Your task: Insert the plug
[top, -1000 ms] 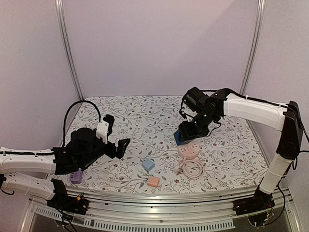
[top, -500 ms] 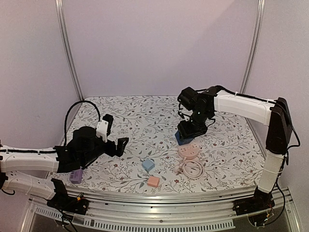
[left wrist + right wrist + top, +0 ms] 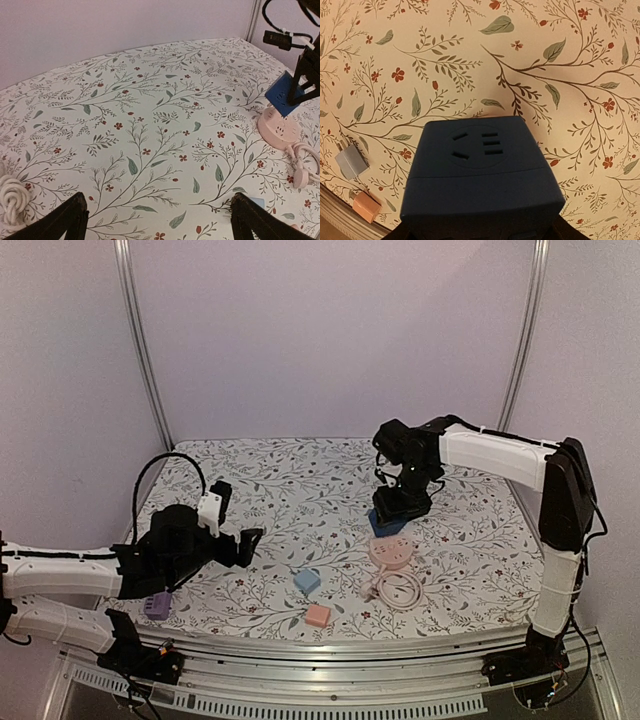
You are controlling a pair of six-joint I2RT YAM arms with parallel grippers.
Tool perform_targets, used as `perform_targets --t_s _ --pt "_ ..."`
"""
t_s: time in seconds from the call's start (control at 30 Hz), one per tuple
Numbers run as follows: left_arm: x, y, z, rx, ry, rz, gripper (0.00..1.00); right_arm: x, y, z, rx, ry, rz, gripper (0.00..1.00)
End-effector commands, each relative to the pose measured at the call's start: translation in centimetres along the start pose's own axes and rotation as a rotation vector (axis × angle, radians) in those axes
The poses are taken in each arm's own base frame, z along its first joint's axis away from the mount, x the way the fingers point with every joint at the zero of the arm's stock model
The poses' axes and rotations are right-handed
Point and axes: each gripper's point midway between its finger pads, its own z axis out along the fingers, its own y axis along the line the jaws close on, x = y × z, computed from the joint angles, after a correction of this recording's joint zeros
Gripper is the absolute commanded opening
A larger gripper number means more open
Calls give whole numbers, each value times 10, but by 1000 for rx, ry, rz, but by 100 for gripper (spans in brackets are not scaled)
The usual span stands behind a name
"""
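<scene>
A dark blue cube plug (image 3: pixel 384 524) is held in my right gripper (image 3: pixel 400 506), whose jaws are shut on its sides. In the right wrist view the plug (image 3: pixel 482 170) fills the lower frame, its slotted face toward the camera, with the right gripper (image 3: pixel 480 236) only just showing at the bottom corners. It hangs tilted over the far edge of the round pink socket (image 3: pixel 389 553); the left wrist view shows the plug (image 3: pixel 281 93) just above the socket (image 3: pixel 277 131). My left gripper (image 3: pixel 240 545) stands wide open over bare cloth at the left, the left gripper (image 3: pixel 160 222) holding nothing.
The socket's pink cable (image 3: pixel 398 590) lies coiled in front of it. A light blue adapter (image 3: pixel 307 581) and a pink adapter (image 3: pixel 318 615) lie near the front middle. A purple adapter (image 3: pixel 157 605) sits at the front left, beside the left arm.
My right arm has swung its wrist and carried the blue plug slightly back and right above the socket. The left arm has sunk a little and stays open.
</scene>
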Motion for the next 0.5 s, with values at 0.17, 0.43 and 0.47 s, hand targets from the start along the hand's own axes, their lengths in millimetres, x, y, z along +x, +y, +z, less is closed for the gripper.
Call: perform_targets --t_s 0.17,0.43,0.47 --pt "5 10 -3 -16 3 -22 99 -11 -1 3 -21 10 1 0" --pt "7 11 -4 -17 7 -25 99 -12 -3 10 -43 37 7 0" --pt "7 11 -4 -17 7 -25 100 -10 -2 10 -47 43 7 0"
